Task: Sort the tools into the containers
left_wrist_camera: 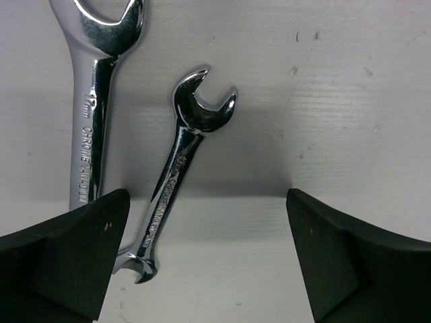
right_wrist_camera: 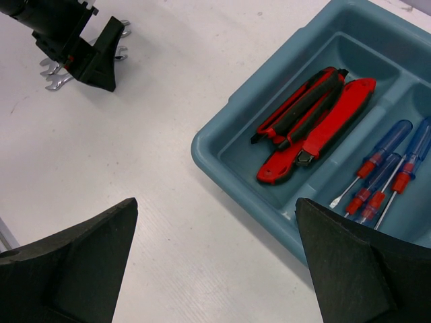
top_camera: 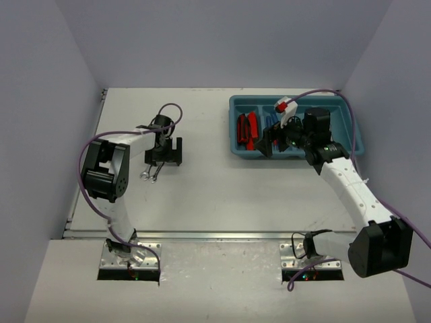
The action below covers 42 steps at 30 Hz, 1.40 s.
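Two small silver wrenches (top_camera: 149, 175) lie on the white table left of centre. In the left wrist view the smaller wrench (left_wrist_camera: 180, 168) lies tilted beside the larger one (left_wrist_camera: 94, 101). My left gripper (left_wrist_camera: 209, 259) hangs open just above them, the smaller wrench near its left finger. The teal tray (top_camera: 239, 145) at the back right holds red-and-black knives (right_wrist_camera: 310, 121) in its leftmost compartment and blue-handled screwdrivers (right_wrist_camera: 384, 171) in the one beside it. My right gripper (right_wrist_camera: 215, 262) is open and empty over the tray's near left corner.
The left gripper (right_wrist_camera: 81, 50) with the wrenches below it shows at the top left of the right wrist view. Grey walls stand on three sides. Cables loop over both arms. A metal rail runs along the table's near edge (top_camera: 215, 235).
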Available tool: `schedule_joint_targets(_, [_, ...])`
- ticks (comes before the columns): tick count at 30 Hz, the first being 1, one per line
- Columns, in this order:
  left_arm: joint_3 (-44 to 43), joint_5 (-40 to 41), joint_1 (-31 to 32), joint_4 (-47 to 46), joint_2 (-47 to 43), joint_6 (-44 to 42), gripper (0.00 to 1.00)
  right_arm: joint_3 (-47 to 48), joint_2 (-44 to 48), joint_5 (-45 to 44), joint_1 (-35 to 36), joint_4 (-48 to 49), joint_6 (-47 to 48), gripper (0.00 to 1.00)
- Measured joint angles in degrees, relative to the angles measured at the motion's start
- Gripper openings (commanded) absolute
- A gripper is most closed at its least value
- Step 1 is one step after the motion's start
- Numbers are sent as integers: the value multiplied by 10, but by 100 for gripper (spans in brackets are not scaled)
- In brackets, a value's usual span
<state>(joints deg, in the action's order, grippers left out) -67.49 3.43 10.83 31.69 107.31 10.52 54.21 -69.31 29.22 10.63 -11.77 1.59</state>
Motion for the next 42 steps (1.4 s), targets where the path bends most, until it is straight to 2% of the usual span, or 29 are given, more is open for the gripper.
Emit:
schedule_joint_targets(4, [10, -10, -3, -8, -5, -2, 81, -2, 3, -2, 0, 3, 2, 99])
schedule_joint_targets(5, [14, -10, -3, -11, -7, -2, 71, -2, 4, -2, 0, 3, 2, 99])
schedule_joint_targets(8, [33, -14, -4, -24, -19, 0, 54, -3, 4, -2, 0, 7, 1, 99])
schedule_joint_targets(11, [53, -16, -5, -36, -31, 2, 43, -3, 5, -3, 0, 9, 1, 99])
schedule_joint_targets(13, [61, -21, -6, -40, -36, 4, 28, -3, 5, -4, 0, 11, 1, 99])
schedule_joint_targets(15, [65, -27, -7, -42, -38, 7, 5, -3, 6, -8, 0, 12, 0, 99])
schedule_joint_targets(16, [64, -28, -7, -41, -36, 7, 1, -4, 7, -12, 0, 15, -2, 99])
schedule_joint_targets(24, [55, -24, 14, -35, -28, 37, 0, -4, 3, -8, 0, 30, -79, 99])
schedule_joint_targets(29, [53, -25, 45, -38, -27, 65, 0, 11, -36, 95, 0, 37, -132, 99])
schedule_joint_targets(33, [73, -69, 58, -68, -39, 87, 0, 10, -76, 171, 7, 94, -211, 99])
schedule_joint_targets(38, [141, -110, 64, -120, -85, 149, 0, 26, -162, 180, 57, 123, -281, 99])
schedule_joint_targets(42, [178, -114, 75, -130, -117, 187, 0, -3, -187, 151, 111, 154, -330, 97])
